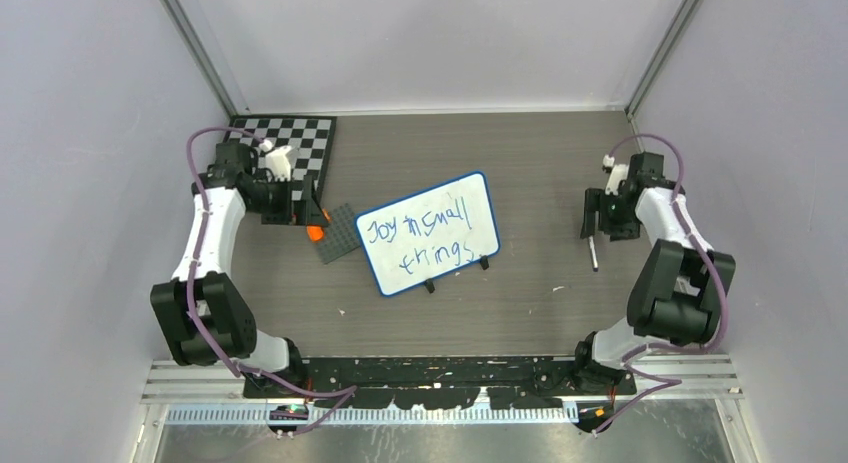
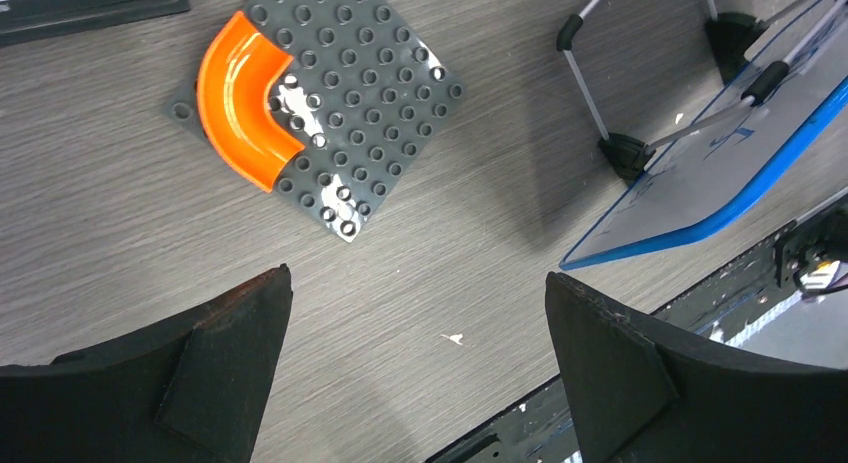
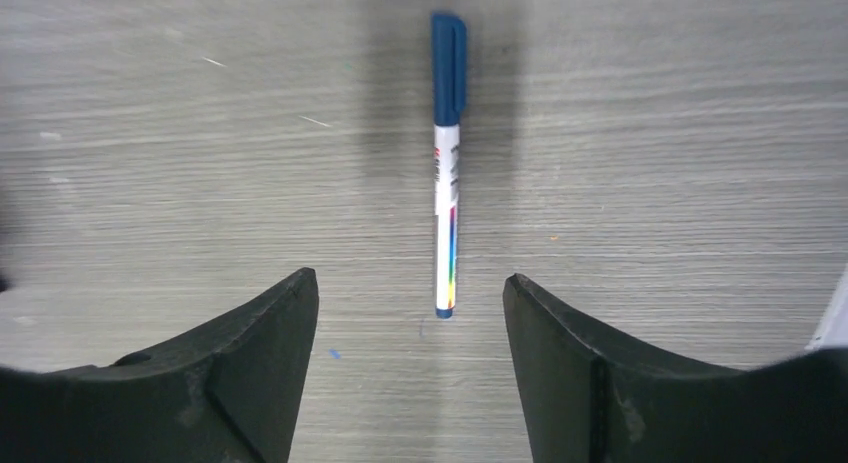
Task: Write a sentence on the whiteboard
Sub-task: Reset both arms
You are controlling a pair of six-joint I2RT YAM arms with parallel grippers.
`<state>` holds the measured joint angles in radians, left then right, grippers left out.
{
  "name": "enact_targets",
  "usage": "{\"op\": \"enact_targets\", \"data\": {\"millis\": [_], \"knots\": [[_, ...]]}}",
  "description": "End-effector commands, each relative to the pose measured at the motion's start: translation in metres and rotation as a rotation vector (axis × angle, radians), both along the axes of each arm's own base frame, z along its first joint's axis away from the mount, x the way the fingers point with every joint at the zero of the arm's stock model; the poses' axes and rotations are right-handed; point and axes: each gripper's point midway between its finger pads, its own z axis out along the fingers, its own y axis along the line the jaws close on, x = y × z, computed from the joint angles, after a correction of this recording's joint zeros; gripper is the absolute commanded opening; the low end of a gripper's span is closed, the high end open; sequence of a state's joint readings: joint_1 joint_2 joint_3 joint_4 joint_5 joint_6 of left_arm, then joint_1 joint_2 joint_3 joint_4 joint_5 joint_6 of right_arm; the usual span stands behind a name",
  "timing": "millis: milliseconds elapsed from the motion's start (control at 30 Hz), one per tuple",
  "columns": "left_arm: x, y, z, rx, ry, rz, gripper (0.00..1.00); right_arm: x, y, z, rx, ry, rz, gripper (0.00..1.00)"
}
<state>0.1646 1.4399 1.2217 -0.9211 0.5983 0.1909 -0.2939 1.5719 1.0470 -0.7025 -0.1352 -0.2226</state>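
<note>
The whiteboard (image 1: 430, 233), white with a blue frame and two black feet, stands mid-table and tilts back. On it the sentence (image 1: 418, 237) runs in blue marker over two lines. From behind, its blue edge (image 2: 720, 198) shows in the left wrist view. A capped blue-and-white marker (image 3: 447, 163) lies flat on the table, and from above the marker (image 1: 593, 253) rests right of the board. My right gripper (image 3: 410, 283) hovers open just above the marker's end, touching nothing. My left gripper (image 2: 418, 288) is open and empty, left of the board.
A grey studded plate (image 1: 338, 233) with an orange curved piece (image 2: 240, 98) lies left of the whiteboard. A black-and-white checkerboard (image 1: 290, 143) sits at the back left. Grey walls close in both sides. A black rail (image 1: 440, 368) runs along the near edge.
</note>
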Motion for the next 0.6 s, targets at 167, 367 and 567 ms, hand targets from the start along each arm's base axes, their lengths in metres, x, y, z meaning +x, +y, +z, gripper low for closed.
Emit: {"op": "enact_targets", "data": {"millis": [167, 367, 567], "knots": [[-0.023, 0.019, 0.029, -0.022, -0.069, 0.018, 1.0, 0.007, 0.044, 0.121, 0.177, -0.301, 0.021, 0.81], [-0.046, 0.022, 0.014, 0.041, -0.06, 0.035, 1.0, -0.012, 0.058, 0.124, 0.208, -0.353, 0.009, 0.81], [-0.051, 0.026, 0.01, 0.064, -0.061, 0.072, 1.0, -0.016, 0.057, 0.123, 0.198, -0.367, -0.003, 0.81]]}}
